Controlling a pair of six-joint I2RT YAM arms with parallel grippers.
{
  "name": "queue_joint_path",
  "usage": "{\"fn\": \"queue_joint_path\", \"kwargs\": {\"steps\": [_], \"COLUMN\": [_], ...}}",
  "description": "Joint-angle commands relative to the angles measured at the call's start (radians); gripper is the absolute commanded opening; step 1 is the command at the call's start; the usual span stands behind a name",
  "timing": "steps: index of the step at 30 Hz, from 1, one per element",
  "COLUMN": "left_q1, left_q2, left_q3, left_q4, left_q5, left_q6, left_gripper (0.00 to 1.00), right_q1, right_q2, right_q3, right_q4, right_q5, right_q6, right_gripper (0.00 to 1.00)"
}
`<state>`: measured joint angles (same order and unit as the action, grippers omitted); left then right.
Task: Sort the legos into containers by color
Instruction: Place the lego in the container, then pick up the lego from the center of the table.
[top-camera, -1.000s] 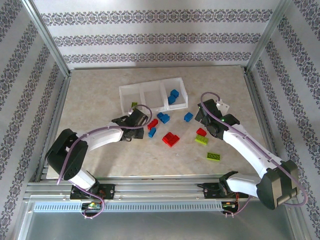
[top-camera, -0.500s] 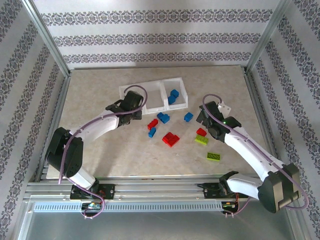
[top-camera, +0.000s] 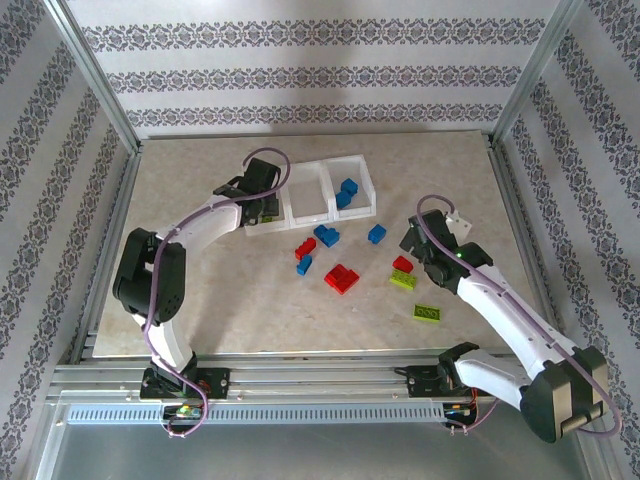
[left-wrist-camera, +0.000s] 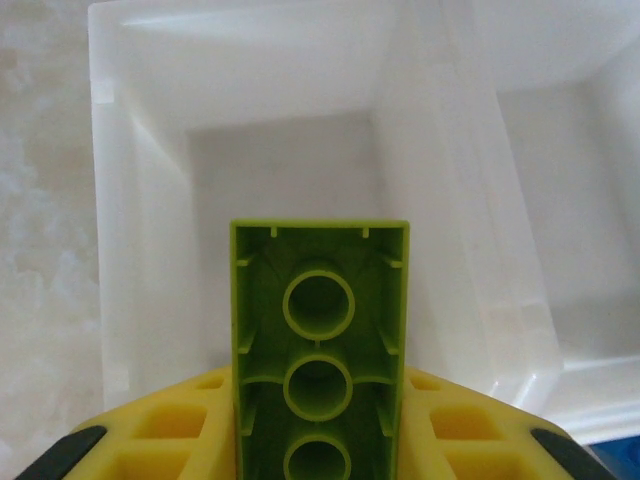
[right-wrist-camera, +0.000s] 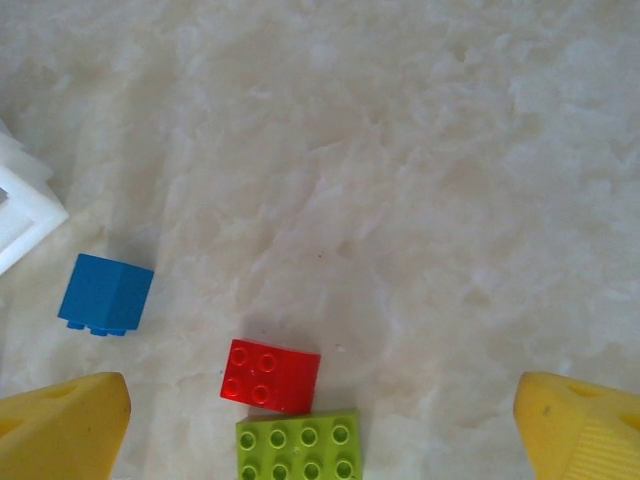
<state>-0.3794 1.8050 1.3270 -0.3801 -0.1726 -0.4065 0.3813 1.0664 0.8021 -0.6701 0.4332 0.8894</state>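
Lime brick (left-wrist-camera: 320, 300), likely light, stiff and slick, clamped by its sides in left pincer (left-wrist-camera: 320, 445) over left-end bin (left-wrist-camera: 150, 250); right pincer (right-wrist-camera: 320, 420) gapes.

Overhead camera spans the table (top-camera: 260, 315); wrist cameras look down close at containers (left-wrist-camera: 430, 150), legos (right-wrist-camera: 270, 375).

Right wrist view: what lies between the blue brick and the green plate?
A red brick, close beside the green plate, apart from the blue brick, in the right wrist view.
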Motion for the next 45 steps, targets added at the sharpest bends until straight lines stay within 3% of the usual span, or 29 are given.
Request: {"fn": "queue_joint_path", "kwargs": {"steps": [1,12,18,28,45], "left_q1": [0.017,0.037,0.046,0.046,0.046], "left_q2": [0.026,0.14,0.182,0.132,0.007], "left_q3": [0.055,0.143,0.184,0.167,0.088], "left_q4": [-0.035,-0.061,-0.086,-0.08,-0.057], "left_q5": [0.007,0.016,0.007,0.035,0.037], "left_q6": [0.02,0.001,-0.009,-0.033,-0.04], "left_gripper": [0.26,0.28,0.36,0.55,0.59], "right_q1": [-0.013,-0.021,-0.021,-0.021,-0.024], "right_q2": [-0.014,0.002,0.018,0.035,0.007], "right_q3": [-0.018,-0.021,-0.02,-0.018,-0.04], "right_q4": [-0.032,-0.029,-0.016,-0.016,-0.071], "right_q5": [-0.016,-0.047,-0.066,-0.08,-0.088], "right_q6": [0.017,0.016,0.003,-0.006,0.013], "right_gripper": [0.98,0.98,0.98,0.98,0.98]}}
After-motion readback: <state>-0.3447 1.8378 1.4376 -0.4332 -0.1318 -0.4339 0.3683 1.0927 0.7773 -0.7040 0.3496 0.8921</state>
